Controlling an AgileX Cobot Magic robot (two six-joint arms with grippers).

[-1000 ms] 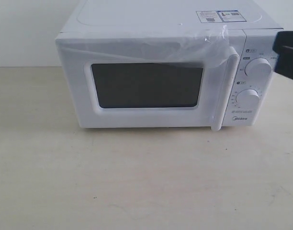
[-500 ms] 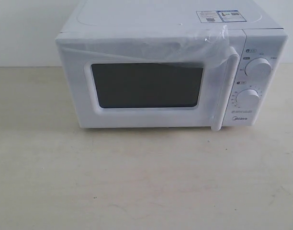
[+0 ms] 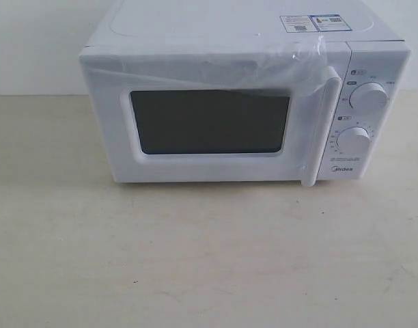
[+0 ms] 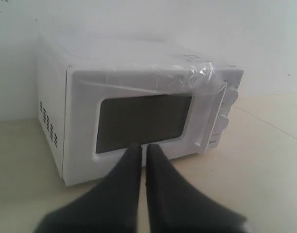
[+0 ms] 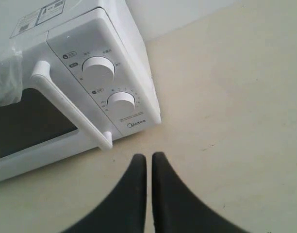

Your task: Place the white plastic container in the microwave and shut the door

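The white Midea microwave (image 3: 236,102) stands at the back of the table with its door (image 3: 209,123) shut flat against the body. Clear film (image 3: 291,65) clings to the door's top corner beside the vertical bar handle (image 3: 318,130). No white plastic container shows in any view. My left gripper (image 4: 143,148) is shut and empty, held back from the door (image 4: 143,124) with table between. My right gripper (image 5: 148,158) is also shut and empty, above bare table short of the handle (image 5: 71,104) and the two knobs (image 5: 99,68). Neither gripper appears in the exterior view.
The beige tabletop (image 3: 209,253) stretches in front of the microwave toward the camera. A white wall (image 3: 38,41) runs behind it. Stickers (image 3: 311,22) lie on the microwave's top.
A dark gripper that stood at the right edge by the upper knob one second ago has left the exterior view. The microwave has not moved.
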